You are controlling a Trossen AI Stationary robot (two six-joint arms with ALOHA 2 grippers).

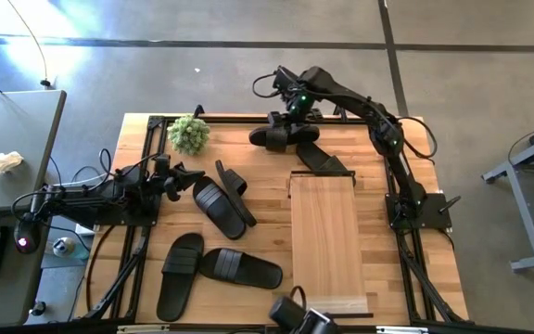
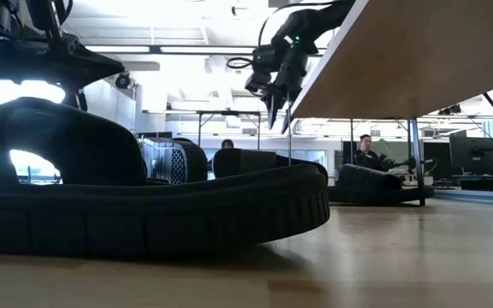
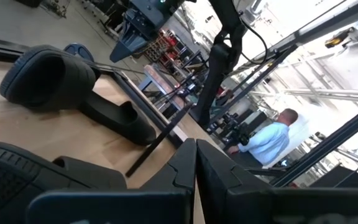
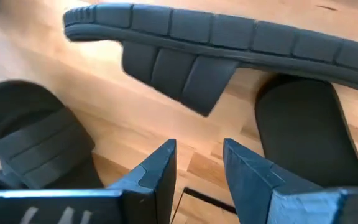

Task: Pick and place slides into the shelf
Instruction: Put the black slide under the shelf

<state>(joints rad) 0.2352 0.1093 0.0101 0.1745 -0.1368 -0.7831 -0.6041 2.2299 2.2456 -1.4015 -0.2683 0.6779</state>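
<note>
Right gripper hangs open, pointing down over two slides.

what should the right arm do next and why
Probably lower the right end effector onto the slide just below it and close. Its jaws are open and empty, hovering above the table's far edge, and that slide lies outside the shelf.

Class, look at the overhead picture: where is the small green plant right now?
In the high view the green plant sits near the table's far edge on the left arm's side, beyond the left gripper and apart from the slides.
</note>
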